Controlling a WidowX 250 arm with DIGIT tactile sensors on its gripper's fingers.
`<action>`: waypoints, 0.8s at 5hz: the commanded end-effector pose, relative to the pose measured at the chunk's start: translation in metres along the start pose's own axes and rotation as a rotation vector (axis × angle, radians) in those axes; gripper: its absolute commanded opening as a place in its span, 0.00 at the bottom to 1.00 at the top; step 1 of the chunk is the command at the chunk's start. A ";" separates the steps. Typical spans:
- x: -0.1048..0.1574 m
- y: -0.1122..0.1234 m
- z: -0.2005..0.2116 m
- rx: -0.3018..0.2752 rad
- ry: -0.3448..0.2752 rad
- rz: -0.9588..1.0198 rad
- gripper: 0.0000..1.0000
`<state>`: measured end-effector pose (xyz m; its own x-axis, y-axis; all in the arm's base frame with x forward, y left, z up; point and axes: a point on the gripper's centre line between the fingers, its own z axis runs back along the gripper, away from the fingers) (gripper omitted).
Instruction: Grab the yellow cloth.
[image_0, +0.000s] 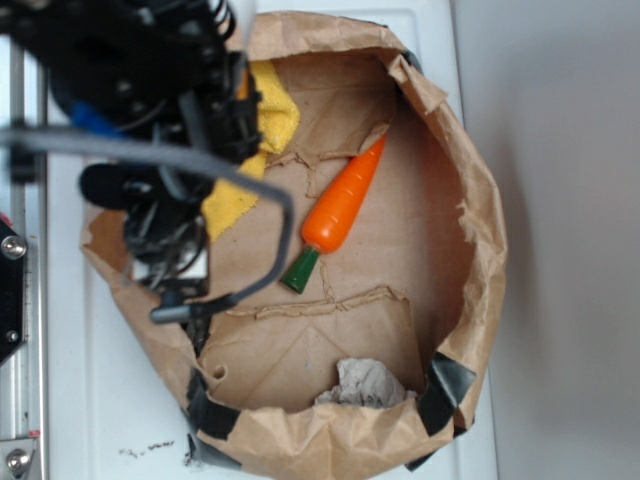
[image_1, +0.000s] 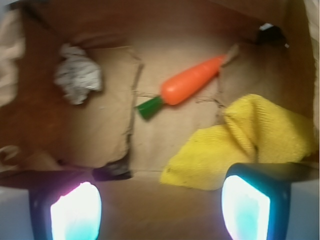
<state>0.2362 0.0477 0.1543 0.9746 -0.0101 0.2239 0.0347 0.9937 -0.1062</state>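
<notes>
The yellow cloth (image_0: 275, 118) lies crumpled on the floor of an opened brown paper bag (image_0: 478, 215), at its upper left, partly hidden under my arm. In the wrist view the yellow cloth (image_1: 250, 145) sits right of centre, just beyond my right fingertip (image_1: 246, 210). My gripper (image_1: 160, 207) is open with nothing between its fingers. It hangs over the bag's near wall, the cloth ahead and to the right. In the exterior view my gripper (image_0: 172, 245) is a dark mass over the bag's left rim.
An orange toy carrot (image_0: 340, 205) with a green stub lies in the bag's middle, left of the cloth in the wrist view (image_1: 192, 82). A grey paper wad (image_0: 365, 385) rests at the lower end in the exterior view. Black tape (image_0: 450, 385) patches the bag's raised rim.
</notes>
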 end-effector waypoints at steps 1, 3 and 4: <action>0.011 0.002 0.012 0.022 -0.043 -0.017 1.00; 0.009 0.003 -0.003 0.058 -0.086 0.037 1.00; 0.014 0.015 -0.045 0.145 -0.071 0.037 1.00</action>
<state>0.2522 0.0596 0.1000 0.9691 0.0458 0.2422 -0.0484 0.9988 0.0045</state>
